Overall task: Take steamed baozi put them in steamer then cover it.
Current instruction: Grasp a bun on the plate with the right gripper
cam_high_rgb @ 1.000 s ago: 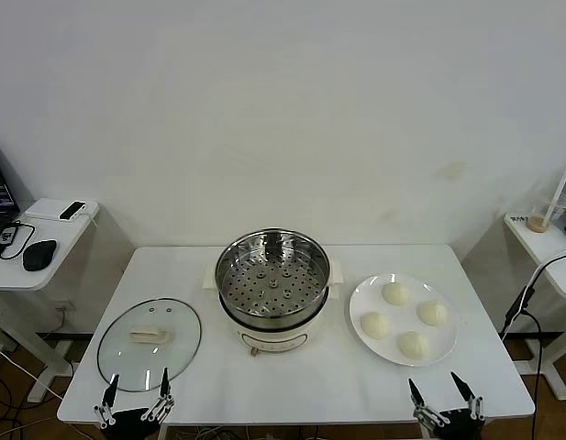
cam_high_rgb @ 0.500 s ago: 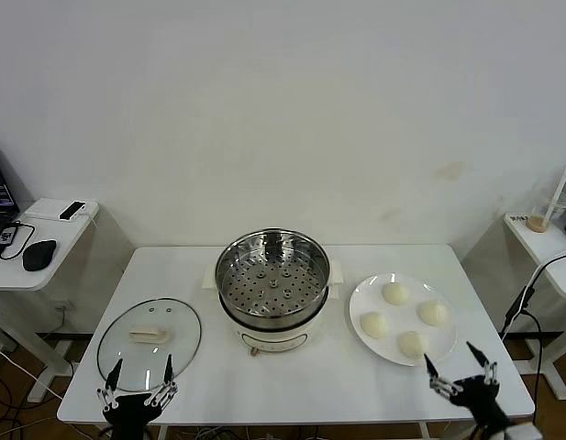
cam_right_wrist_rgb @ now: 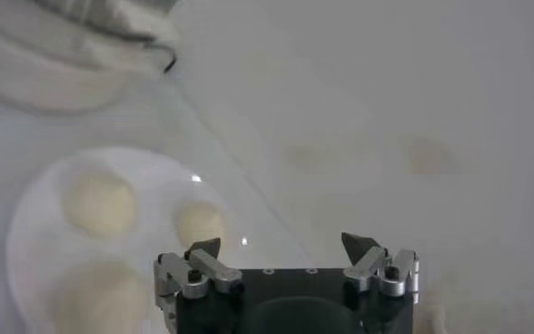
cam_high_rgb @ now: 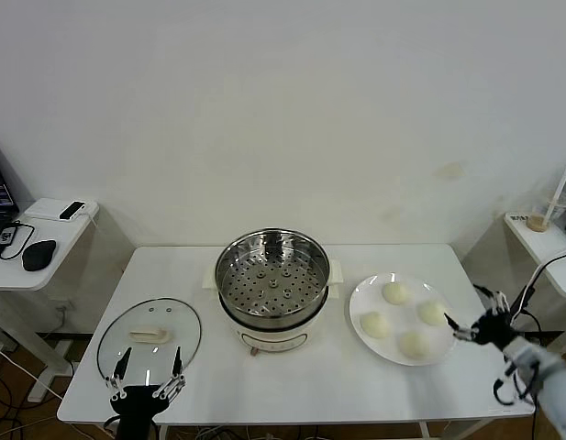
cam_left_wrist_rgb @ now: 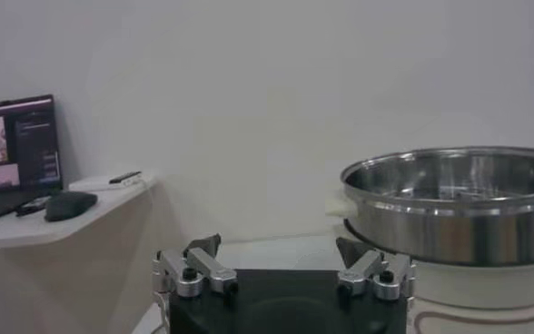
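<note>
The steamer stands uncovered at the table's middle, its perforated tray bare; its steel pot also shows in the left wrist view. The cover, a glass lid, lies flat to its left. Several steamed baozi rest on a white plate to its right. My right gripper hangs open just off the plate's right side, holding nothing. My left gripper is open over the near edge of the cover, also holding nothing.
A side table at the left carries a mouse and a phone. Another small table at the right holds a cup, with a cable hanging close behind my right gripper.
My right gripper has risen from the table's front edge and swung out to the right of the plate. My left gripper has crept slightly forward towards the cover.
</note>
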`<move>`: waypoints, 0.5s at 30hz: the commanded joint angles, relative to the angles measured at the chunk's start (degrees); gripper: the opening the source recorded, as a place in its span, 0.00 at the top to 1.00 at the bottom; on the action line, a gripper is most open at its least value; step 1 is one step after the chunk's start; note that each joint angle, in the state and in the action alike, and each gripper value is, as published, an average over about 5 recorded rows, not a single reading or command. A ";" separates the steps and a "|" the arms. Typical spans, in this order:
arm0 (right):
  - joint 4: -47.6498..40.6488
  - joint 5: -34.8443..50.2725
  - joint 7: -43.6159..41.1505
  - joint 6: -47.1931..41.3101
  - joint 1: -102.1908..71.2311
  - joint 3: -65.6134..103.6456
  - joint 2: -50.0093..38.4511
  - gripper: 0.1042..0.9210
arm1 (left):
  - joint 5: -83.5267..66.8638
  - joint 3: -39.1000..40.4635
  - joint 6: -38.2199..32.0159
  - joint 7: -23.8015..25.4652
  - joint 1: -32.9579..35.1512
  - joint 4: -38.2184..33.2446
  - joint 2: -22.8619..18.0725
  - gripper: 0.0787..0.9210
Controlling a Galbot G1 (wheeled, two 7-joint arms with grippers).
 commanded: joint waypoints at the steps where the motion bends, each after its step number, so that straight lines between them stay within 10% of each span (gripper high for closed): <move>1: -10.85 -6.90 -14.97 -0.64 17.90 -11.96 -11.68 0.12 | 1.97 0.60 0.39 0.83 -0.54 -0.11 -0.16 0.12; 15: -32.21 -4.91 -28.77 5.42 59.42 -57.73 -3.00 0.12 | 2.61 0.32 1.45 0.65 -3.32 0.79 -0.47 0.12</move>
